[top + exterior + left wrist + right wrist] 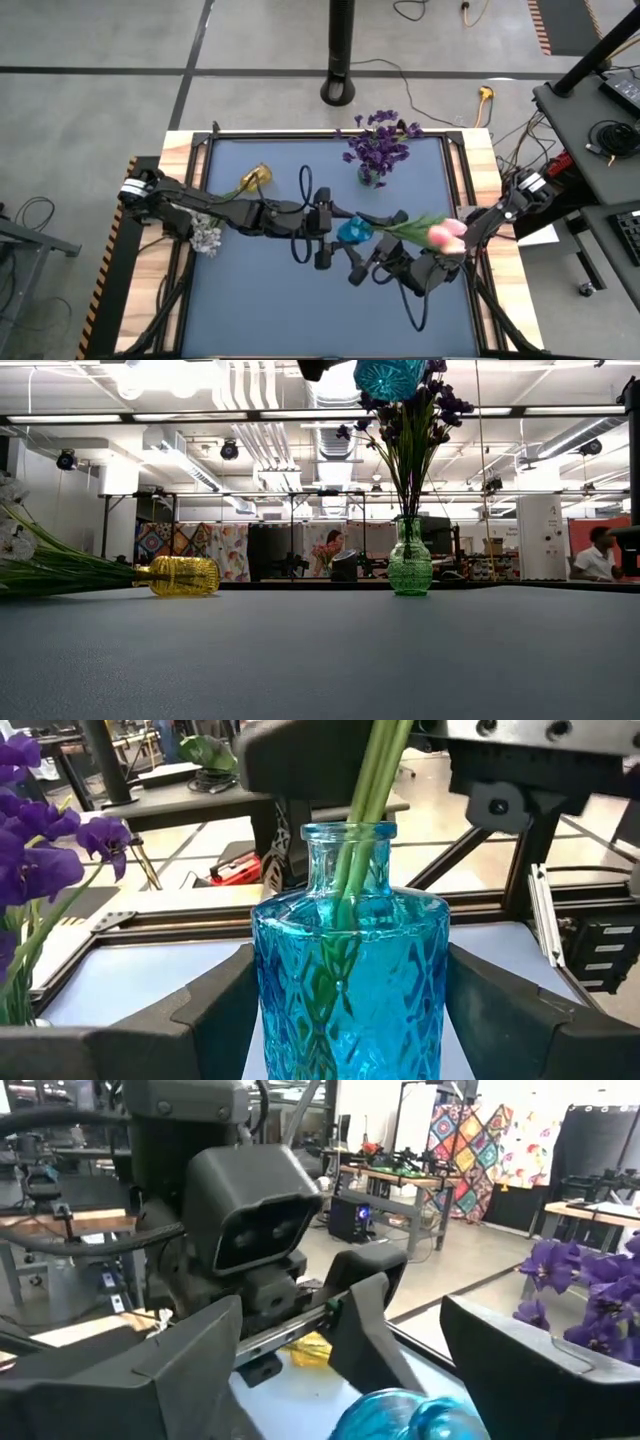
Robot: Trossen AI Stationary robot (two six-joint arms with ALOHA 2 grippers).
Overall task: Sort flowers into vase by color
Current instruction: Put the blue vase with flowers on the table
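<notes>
My left gripper [343, 234] is shut on a blue glass vase [353, 232], held high above the table; its base shows at the top of the low view [390, 375]. Pink tulip buds [447, 235] on green stems [362, 810] stand in the vase's neck and slant toward the table's right, over my right arm. My right gripper [372, 262] is open just right of the vase, and its fingers [150, 1370] stand wide apart on either side of the vase top [400, 1415]. No stem shows between them. My left gripper pinches the blue vase's body [350, 1010] between its two fingers [215, 1015], one on each side wall. The fingers come level from the table's left. The vase is lifted clear of the table with its neck up and the tulip stems in it.
A green vase [372, 176] with dark purple blooms [380, 145] stands at the table's far middle. A yellow vase [255, 180] lies on its side at the far left, with green stems in its mouth [70, 572] and white blossoms [207, 238] at their ends.
</notes>
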